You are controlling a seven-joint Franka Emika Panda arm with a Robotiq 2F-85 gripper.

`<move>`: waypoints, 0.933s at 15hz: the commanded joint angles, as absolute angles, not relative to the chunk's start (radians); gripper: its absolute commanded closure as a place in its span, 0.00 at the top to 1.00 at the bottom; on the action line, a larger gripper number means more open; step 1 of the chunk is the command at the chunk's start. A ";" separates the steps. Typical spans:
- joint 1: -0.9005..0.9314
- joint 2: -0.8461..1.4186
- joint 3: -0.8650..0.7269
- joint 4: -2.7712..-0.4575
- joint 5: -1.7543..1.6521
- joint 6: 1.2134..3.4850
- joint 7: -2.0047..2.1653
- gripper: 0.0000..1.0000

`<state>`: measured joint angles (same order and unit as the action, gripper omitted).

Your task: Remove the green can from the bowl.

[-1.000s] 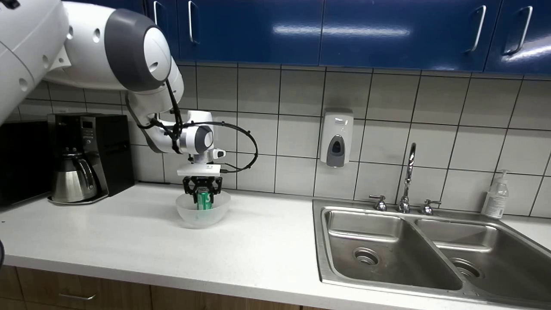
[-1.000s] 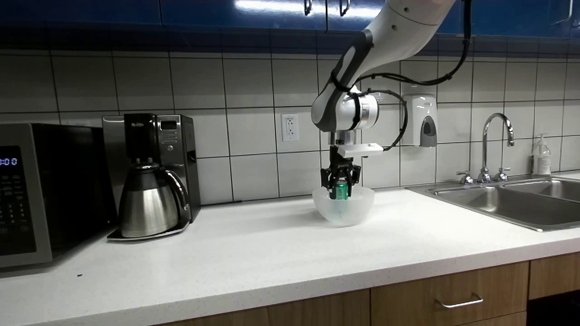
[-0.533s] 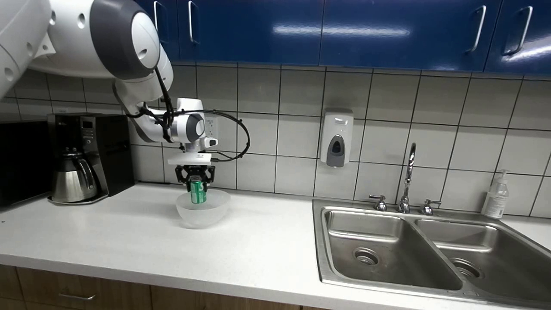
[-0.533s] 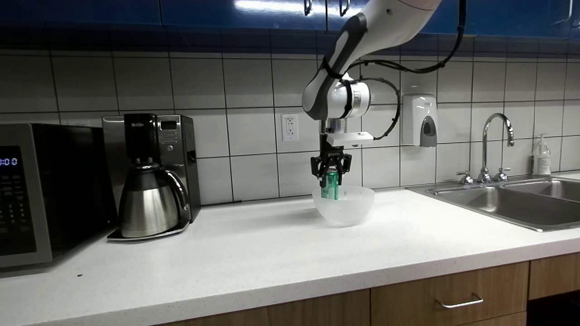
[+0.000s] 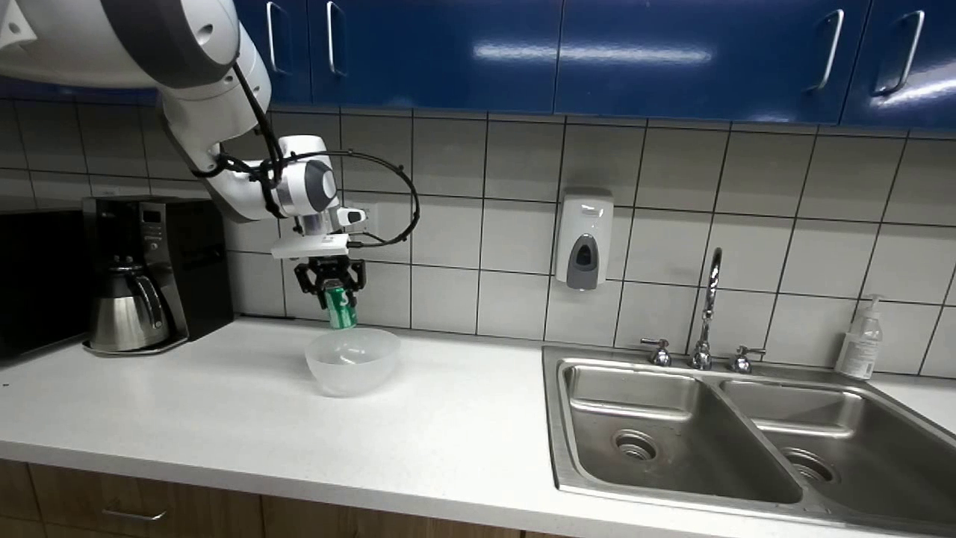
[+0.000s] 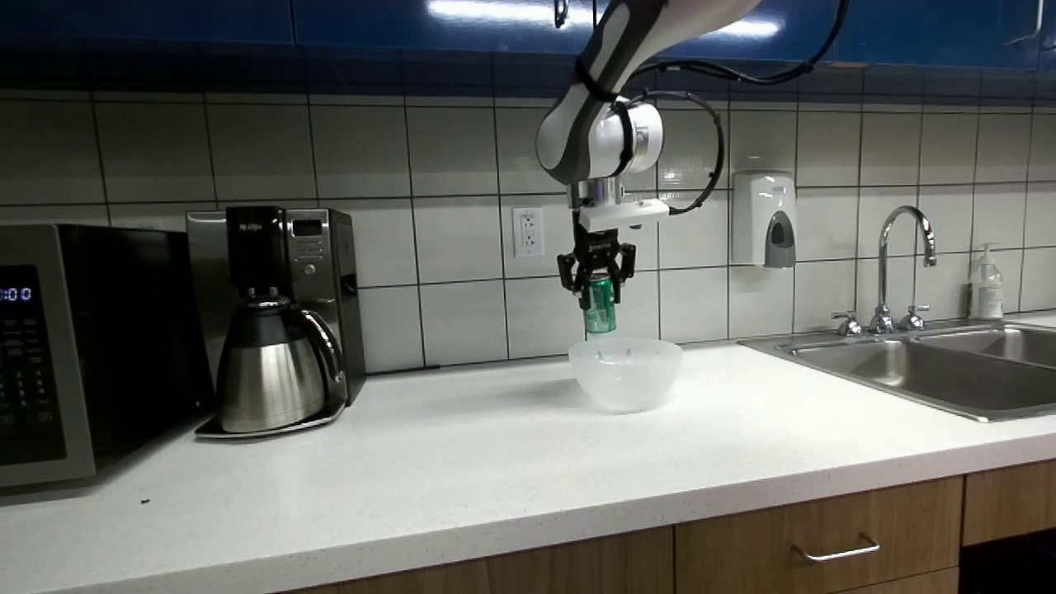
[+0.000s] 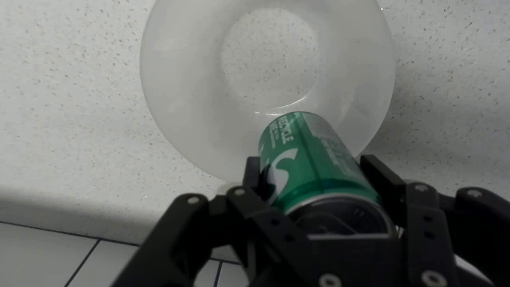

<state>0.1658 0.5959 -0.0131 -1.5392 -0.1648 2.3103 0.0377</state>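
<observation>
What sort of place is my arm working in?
Most likely a kitchen or break room: there's a double-basin sink, a coffee maker and a microwave. Whether home or office, I can't tell.

Steel on Either Side of Me

And here's my white, speckled counter point(image 5: 448, 426), with the coffee maker point(image 6: 318, 276) standing on it and a steel pot point(image 6: 272, 375) sitting on its base! Right beside that I spot the microwave point(image 6: 124, 346), digits point(image 6: 15, 294) lit. Well apart from them, the double sink point(image 5: 562, 418) shows me two drains point(image 5: 635, 445), and a curved faucet point(image 5: 709, 310) rises between two handles point(image 5: 659, 351). There's a pump bottle point(image 5: 861, 340) near the back edge. On the tiled wall point(image 5: 515, 232) I see a dispenser point(image 5: 585, 239) and an outlet point(image 6: 528, 232), blue cabinets point(image 5: 433, 56) above, wood-grain drawers point(image 6: 742, 536) below!
</observation>
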 commanded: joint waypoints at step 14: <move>0.167 0.287 -0.055 -1.876 -0.279 2.233 0.259 0.39</move>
